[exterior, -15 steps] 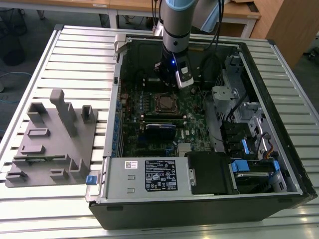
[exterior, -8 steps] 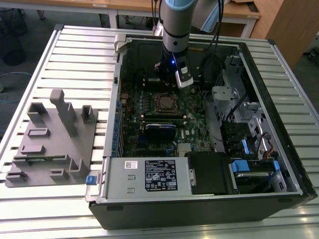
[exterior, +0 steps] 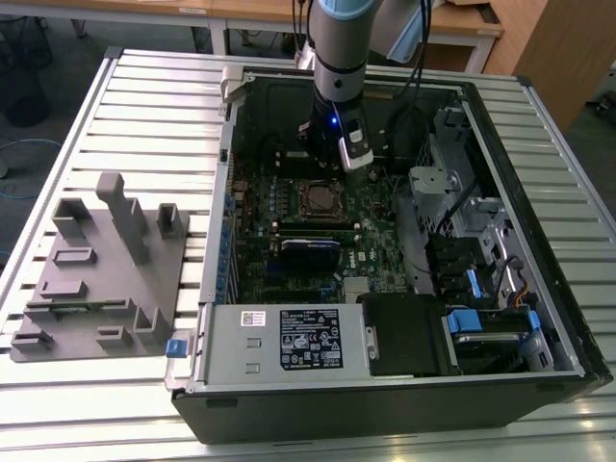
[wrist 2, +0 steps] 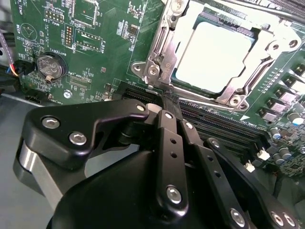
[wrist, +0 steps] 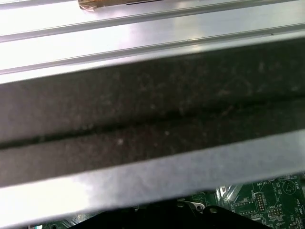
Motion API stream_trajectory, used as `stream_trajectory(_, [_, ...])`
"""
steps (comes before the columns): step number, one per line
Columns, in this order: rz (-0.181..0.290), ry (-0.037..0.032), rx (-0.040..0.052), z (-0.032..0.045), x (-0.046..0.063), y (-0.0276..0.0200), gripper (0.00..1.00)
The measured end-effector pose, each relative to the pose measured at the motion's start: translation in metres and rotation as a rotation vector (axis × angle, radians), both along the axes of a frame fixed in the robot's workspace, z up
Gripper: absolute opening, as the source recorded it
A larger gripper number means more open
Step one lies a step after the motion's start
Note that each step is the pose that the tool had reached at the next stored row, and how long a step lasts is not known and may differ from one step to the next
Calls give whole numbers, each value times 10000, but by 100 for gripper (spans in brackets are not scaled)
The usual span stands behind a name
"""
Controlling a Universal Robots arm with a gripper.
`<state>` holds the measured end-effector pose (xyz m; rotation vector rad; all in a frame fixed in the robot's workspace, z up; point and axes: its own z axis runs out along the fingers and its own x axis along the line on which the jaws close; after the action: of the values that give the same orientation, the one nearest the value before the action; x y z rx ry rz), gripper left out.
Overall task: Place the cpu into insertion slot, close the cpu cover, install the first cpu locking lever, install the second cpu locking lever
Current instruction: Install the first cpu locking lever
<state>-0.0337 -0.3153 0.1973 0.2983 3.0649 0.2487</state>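
1. In the insertion slot [exterior: 300, 194], the cpu [wrist 2: 213, 53] lies flat, framed by the lowered cpu cover [wrist 2: 164, 47].
2. I judge it light, stiff and fragile, with a slick face; opposite edges offer the safest hold.
3. Its face is square, pale silver-grey.
4. The gripper [wrist 2: 168, 98], fingers pressed together and empty, hangs just beside the cpu cover's corner.

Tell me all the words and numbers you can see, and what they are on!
Dark label on the grey power supply box: white print, too small to read.
White sticker beside that label: too small to read.
Green motherboard in the second wrist view: tiny white lettering, too blurred to read.
Green motherboard in the first wrist view: "BATTERY".
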Motion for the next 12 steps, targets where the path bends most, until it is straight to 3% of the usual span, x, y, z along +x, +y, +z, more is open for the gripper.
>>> stream_trajectory(12, [-14,-1,-10,40,0,2,10])
